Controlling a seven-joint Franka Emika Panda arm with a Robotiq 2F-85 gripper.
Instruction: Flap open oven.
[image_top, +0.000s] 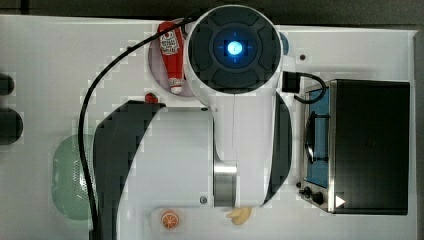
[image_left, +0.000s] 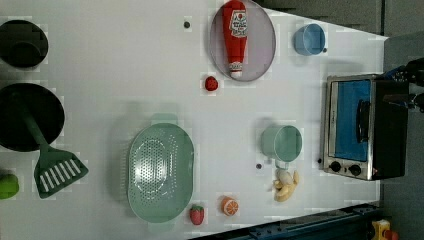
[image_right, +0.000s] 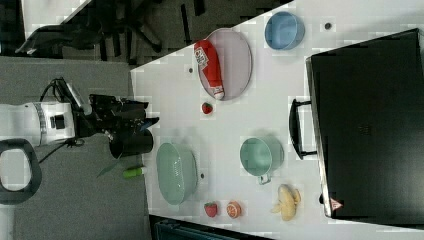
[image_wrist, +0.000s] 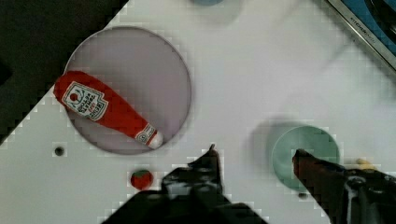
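The oven (image_left: 362, 127) stands at about 3 o'clock on the surface (image_left: 125, 75) in the left view, its glass door shut and handle (image_right: 296, 128) untouched, so the whole opening is left. The hand (image_wrist: 254, 161) hovers well apart from it, fingers spread and empty.

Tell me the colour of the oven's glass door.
Blue-tinted glass in a silver frame on the oven; the left view shows it best.
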